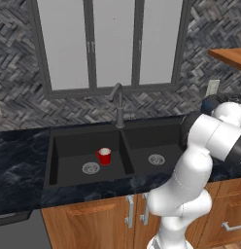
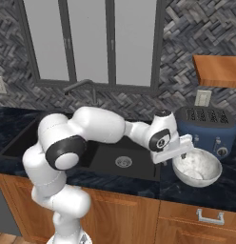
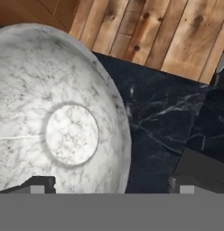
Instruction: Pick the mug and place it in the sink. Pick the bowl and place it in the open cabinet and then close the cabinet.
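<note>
While the mug (image 1: 104,156) stood in the sink (image 1: 69,146), the gripper (image 3: 111,182) was poised — fingers spread wide. The bowl (image 2: 196,167) rim was straddled — nothing gripped.

The arm (image 2: 98,125) is built of fat, rounded white segments with a smooth, glossy shell; between them sit dark grey to black joint bands, one a broad ring at the big elbow; the wrist housing carries a round white cap ringed in dark grey with a small dark mark at its centre; the hand block beyond it is white and boxy; the gripper (image 3: 109,184) ends in two small, dark, squared fingertips (image 3: 40,184).
</note>
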Available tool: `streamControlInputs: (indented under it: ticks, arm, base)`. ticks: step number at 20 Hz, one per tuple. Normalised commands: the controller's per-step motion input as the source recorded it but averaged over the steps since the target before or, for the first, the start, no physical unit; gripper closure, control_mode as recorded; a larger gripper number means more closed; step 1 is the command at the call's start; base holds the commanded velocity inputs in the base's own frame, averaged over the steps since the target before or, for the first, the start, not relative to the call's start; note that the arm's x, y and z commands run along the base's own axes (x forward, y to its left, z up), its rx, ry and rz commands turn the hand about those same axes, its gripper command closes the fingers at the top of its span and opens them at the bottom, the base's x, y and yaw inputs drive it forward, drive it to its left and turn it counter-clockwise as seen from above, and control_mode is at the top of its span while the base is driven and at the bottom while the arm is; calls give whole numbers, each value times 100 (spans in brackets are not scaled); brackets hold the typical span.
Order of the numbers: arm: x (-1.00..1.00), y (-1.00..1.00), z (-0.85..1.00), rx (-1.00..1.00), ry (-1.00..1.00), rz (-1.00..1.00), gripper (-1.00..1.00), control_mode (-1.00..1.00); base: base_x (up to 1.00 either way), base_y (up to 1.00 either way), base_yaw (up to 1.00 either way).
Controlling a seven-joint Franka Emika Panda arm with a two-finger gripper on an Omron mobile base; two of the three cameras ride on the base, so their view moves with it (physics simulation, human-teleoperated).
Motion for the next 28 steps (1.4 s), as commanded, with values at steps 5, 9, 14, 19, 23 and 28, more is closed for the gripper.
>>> streamControlInputs:
  ticks: [5,9,14,19,23,28]
  arm:
    - [3,-10,-24,2,0,0,-100,-100]
    - [0,-2,-26,4,0,0,-100,-100]
    - [0,0,-18,2,0,0,100,-100]
    - [0,3,-1,0,0,1,100,-100]
    - [-34,20,20,-7,0,1,100,-100]
    - [-89,21,67,-8,-4,1,100,-100]
  base:
    - [0,0,0]
    - [0,0,0]
    - [0,0,0]
    - [0,0,0]
    - [0,0,0]
    - [0,0,0]
